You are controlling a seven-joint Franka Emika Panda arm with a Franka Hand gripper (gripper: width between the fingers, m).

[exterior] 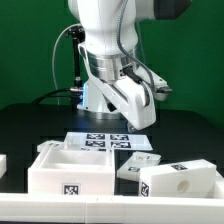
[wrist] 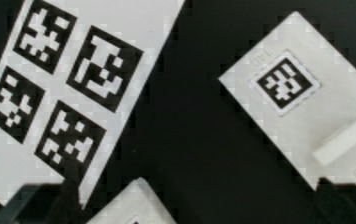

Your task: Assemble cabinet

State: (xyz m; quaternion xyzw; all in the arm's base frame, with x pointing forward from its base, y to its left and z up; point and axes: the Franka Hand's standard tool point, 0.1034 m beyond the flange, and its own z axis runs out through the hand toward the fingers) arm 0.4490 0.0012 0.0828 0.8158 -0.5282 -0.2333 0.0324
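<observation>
A Franka Panda arm (exterior: 105, 30) hangs over the black table (exterior: 40, 120), its gripper (exterior: 143, 114) spread wide and empty, with nothing between the jaws. Cabinet assembly looks barely begun: the open cabinet box (exterior: 68, 170) sits toward the exterior view's left, a holed cabinet block (exterior: 185, 182) lies toward the right, and a smaller tagged cabinet piece (exterior: 140, 163) rests just beside the block, with no two parts visibly joined. Behind them lies the marker board (exterior: 105, 142). The wrist view shows two tagged white parts (wrist: 285, 85) near it, so every joining step appears still to come
</observation>
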